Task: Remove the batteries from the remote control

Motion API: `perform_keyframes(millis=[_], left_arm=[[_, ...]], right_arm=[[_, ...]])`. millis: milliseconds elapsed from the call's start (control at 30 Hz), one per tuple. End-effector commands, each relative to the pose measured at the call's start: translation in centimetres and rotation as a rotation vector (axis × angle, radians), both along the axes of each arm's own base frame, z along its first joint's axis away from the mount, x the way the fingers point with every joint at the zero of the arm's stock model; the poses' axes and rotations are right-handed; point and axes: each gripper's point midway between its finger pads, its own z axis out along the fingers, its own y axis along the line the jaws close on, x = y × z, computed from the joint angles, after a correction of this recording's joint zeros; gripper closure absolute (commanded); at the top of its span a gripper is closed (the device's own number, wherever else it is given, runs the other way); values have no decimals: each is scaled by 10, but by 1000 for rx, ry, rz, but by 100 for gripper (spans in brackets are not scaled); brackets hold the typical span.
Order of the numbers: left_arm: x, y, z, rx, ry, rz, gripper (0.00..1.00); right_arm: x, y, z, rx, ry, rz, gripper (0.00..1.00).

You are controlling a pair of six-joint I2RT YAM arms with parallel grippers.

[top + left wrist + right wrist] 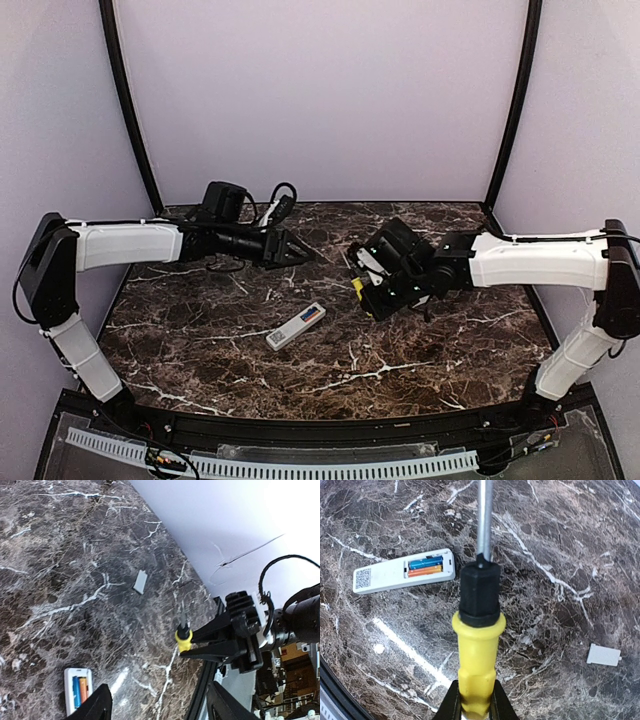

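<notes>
Inspector: Screwdriver [477,645] status?
Recorder: Clamped by its yellow handle in the right gripper [474,702], with the steel shaft pointing away from the wrist, above the marble table [450,360].
Inspector: Remote control [380,575]?
Recorder: Flat on the table, left of the shaft and apart from it, back face up. Compartment uncovered. Blue battery [425,562] and orange battery [425,571] seated side by side inside.
Inspector: Cover [603,655]?
Recorder: On the table at the handle's other side, well apart from the remote control.
Inspector: Left gripper [157,705]?
Recorder: Fingers spread, holding nothing, above the table. The remote control's battery end lies well below the fingertips.
</notes>
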Motion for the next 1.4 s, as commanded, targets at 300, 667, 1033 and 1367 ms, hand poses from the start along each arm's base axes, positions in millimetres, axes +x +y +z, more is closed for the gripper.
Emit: perform_keyframes(millis=[300,667,1033,1367], left_arm=[[2,-40,35,-236,69,-97,47],[9,-57,29,-263,116,-104,66],[13,-65,27,-291,153,-110,85],[12,-65,26,-283,154,-114,64]], right_arm=[[15,34,49,141,-147,130,100],[15,40,51,147,-154,163,100],[20,45,47,112,-162,162,100],[25,46,45,88,-172,163,100]])
